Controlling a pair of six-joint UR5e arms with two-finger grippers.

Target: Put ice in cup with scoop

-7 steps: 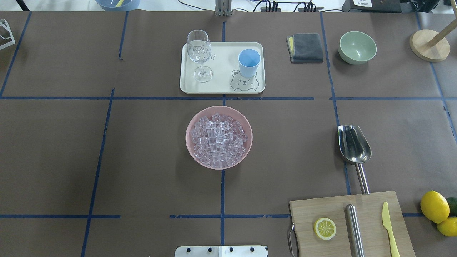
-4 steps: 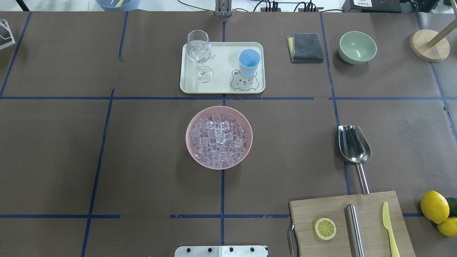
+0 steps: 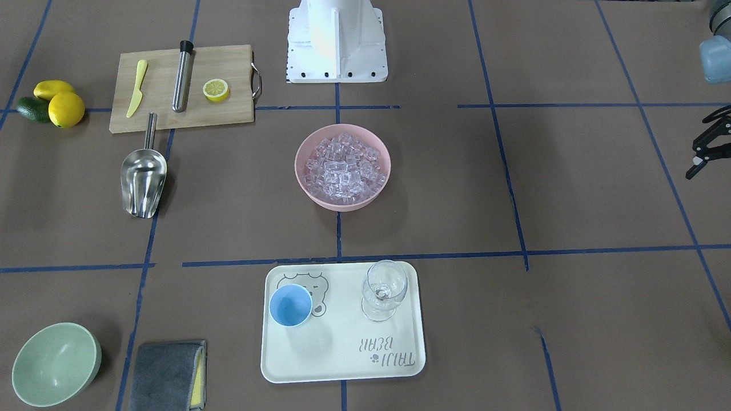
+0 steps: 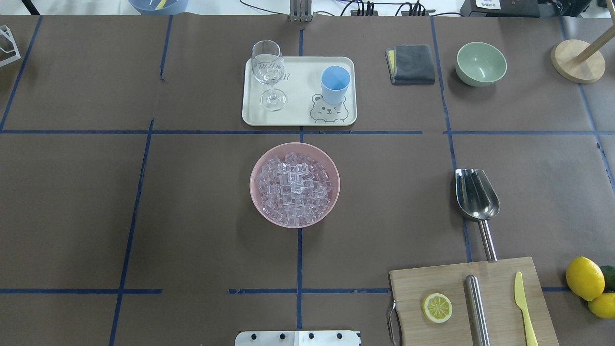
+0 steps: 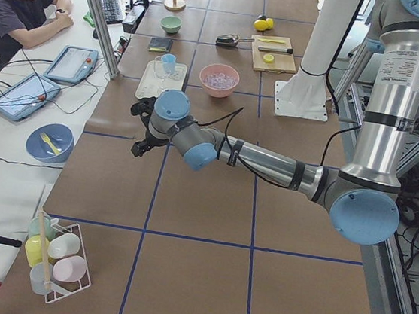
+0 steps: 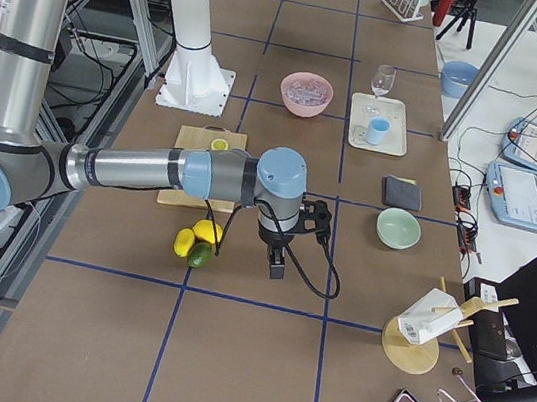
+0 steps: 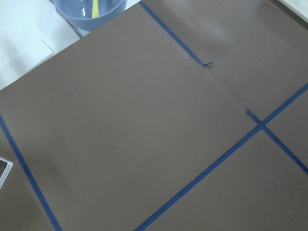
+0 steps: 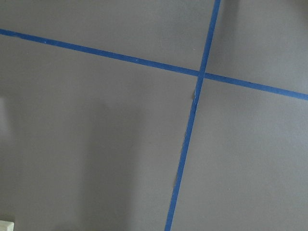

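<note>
The ice (image 4: 294,187) fills a pink bowl (image 4: 254,202) at the table's middle. The light-blue cup (image 4: 335,84) stands upright and empty on a cream tray (image 4: 300,91) beyond the bowl. The steel scoop (image 4: 476,194) lies flat on the right side, its handle toward a cutting board. My left gripper (image 3: 701,145) hangs open and empty over the table's left side, out of the overhead view. My right gripper (image 6: 278,261) shows only in the exterior right view, near the lemons; it is open.
A clear stemmed glass (image 4: 268,67) shares the tray. A wooden board (image 4: 499,278) holds a lemon half (image 4: 437,307), a steel tube and a yellow knife. Whole lemons (image 4: 584,278) lie at the right edge. A grey cloth (image 4: 412,63) and a green bowl (image 4: 481,63) sit at the back right.
</note>
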